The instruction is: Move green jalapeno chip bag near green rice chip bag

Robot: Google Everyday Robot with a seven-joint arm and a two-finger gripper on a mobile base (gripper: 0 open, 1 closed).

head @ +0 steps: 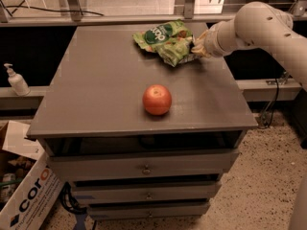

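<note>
Your view looks down on a grey bench [96, 95] with drawers below its top. Your robot's white arm [259, 25] reaches in from the right, over the far right corner of the bench. Its pincer [197, 46] sits at the right edge of the green jalapeno chip bag [176, 53], touching it or very nearly so. You cannot tell from here whether the pincer is wide, narrow, or clamped on the bag.

The green jalapeno chip bag lies crumpled near the far edge of the bench, right of centre. The green rice chip bag [156, 33], with its dark round logo facing up, lies just behind and to the left of it. The two bags touch and seem to overlap.

A round orange-red fruit [157, 99] rests nearer to you, around the middle of the bench and well apart from both bags.

Off the bench, a pump bottle [17, 80] stands on a ledge at the left. A cardboard box [29, 200] sits on the floor at lower left.
</note>
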